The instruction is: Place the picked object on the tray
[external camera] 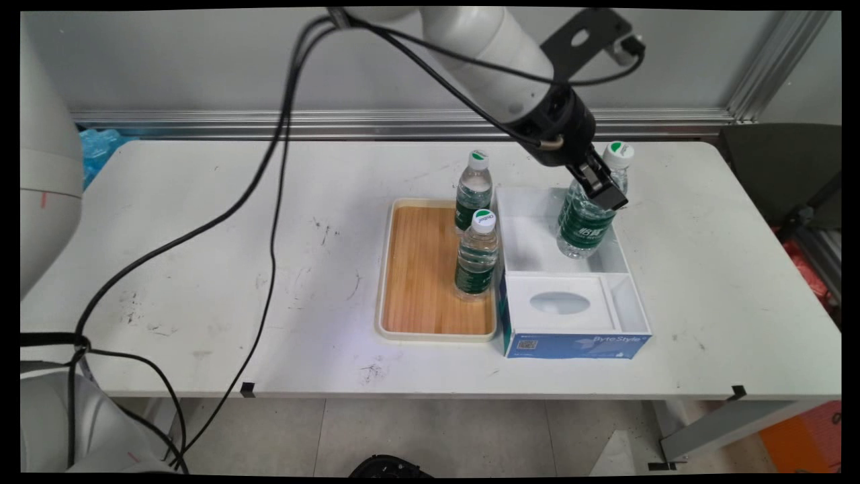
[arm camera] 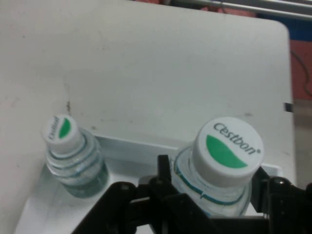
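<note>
My gripper (external camera: pixel 600 187) reaches down over the far compartment of a white and blue box (external camera: pixel 571 339). In the hand view the gripper (arm camera: pixel 218 179) is shut on the shoulder of a clear water bottle (arm camera: pixel 226 151) with a white and green Cestbon cap. A second, like bottle (arm camera: pixel 73 156) stands beside it inside the box wall. In the main view a green-labelled bottle body (external camera: pixel 583 230) hangs over that compartment, and a cap (external camera: pixel 617 154) shows just past the fingers. I cannot tell whether that body and cap are one bottle.
A wooden tray (external camera: pixel 416 275) with a cream rim lies left of the box and touches it. Two more water bottles stand on its right side, one far (external camera: pixel 474 189) and one near (external camera: pixel 477 255). Black cables hang across the table's left half.
</note>
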